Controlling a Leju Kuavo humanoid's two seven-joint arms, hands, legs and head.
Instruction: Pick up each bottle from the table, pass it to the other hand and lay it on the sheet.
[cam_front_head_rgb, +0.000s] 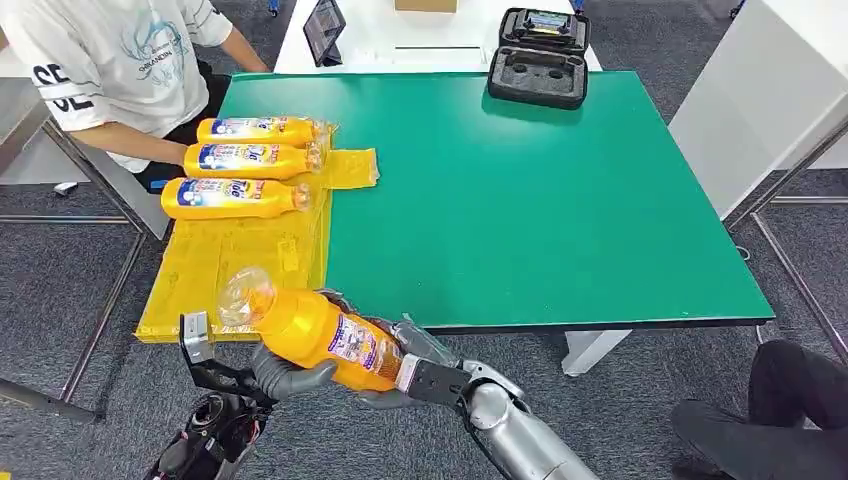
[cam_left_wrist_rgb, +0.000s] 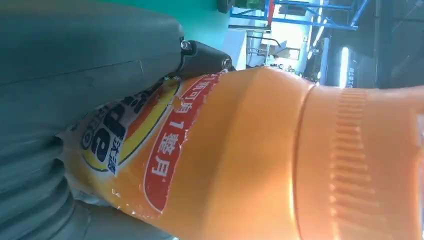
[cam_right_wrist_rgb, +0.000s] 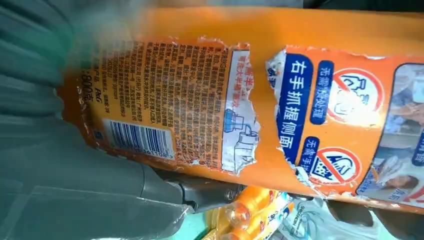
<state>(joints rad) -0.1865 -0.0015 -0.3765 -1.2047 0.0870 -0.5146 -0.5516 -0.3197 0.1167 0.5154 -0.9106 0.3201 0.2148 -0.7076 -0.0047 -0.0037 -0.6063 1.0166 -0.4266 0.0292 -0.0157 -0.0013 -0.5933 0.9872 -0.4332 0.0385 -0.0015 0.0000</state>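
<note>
Head view gives you the whole layout: the orange bottle (cam_front_head_rgb: 318, 335) is held in the air just past the table's near edge, higher than the green table (cam_front_head_rgb: 560, 200) top, clear cap end aimed at the yellow sheet (cam_front_head_rgb: 235, 255). Both hands are on it: left hand (cam_front_head_rgb: 285, 372) curls under the shoulder end, right hand (cam_front_head_rgb: 405, 350) wraps the base end. Three more bottles (cam_front_head_rgb: 240, 160) lie side by side on the sheet's far part, caps to the right.

Left wrist view adds what you can't get from above: grey thumb (cam_left_wrist_rgb: 90, 50) pressed flat against the label, bottle shoulder and ribbed neck close up. Right wrist view shows the torn back label with barcode, and fingers (cam_right_wrist_rgb: 85, 190) closed around the bottle's side.

Room: the sheet's near half is bare; the table's right half is open. A black case (cam_front_head_rgb: 538, 60) sits at the far edge. A person (cam_front_head_rgb: 110, 70) sits at the far left corner, forearm just beside the laid bottles.
</note>
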